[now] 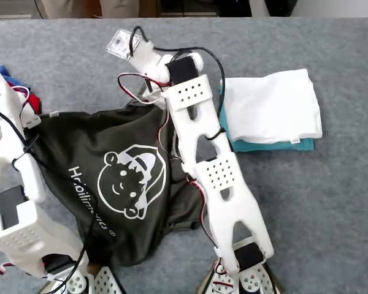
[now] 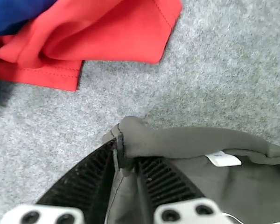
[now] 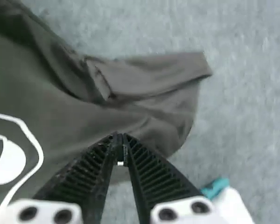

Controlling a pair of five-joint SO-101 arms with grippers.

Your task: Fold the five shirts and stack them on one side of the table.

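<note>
Dark shirt (image 1: 73,144): spread print-up on the tabletop (image 1: 331,202), left of centre. It lies between the two arms and is not yet folded.
Left end effector (image 2: 124,151): clamped on a far-left corner of the dark shirt, with cloth pinched between its fingers. The white label (image 2: 222,160) lies just beside the grip, so you are probably at the collar end.
Right end effector (image 3: 119,137): shut and empty above the far-right part of the dark shirt, near the sleeve (image 3: 149,74).
Reason for a second grip: holding two points on the same far edge would let you carry that edge as one straight line. This looks like preparation for a fold towards the near side.
Finished stack: white shirt (image 1: 273,104) folded on top of the teal shirt (image 1: 264,146), on the right of the tabletop, well apart from the working area.
Waiting pile: red shirt (image 2: 102,32) and blue shirt (image 2: 14,9), unfolded at the far left, near the left end effector but apart from it.
Progress: judged two of five stacked.
Caution: the thin hem may slip from the left grip.
</note>
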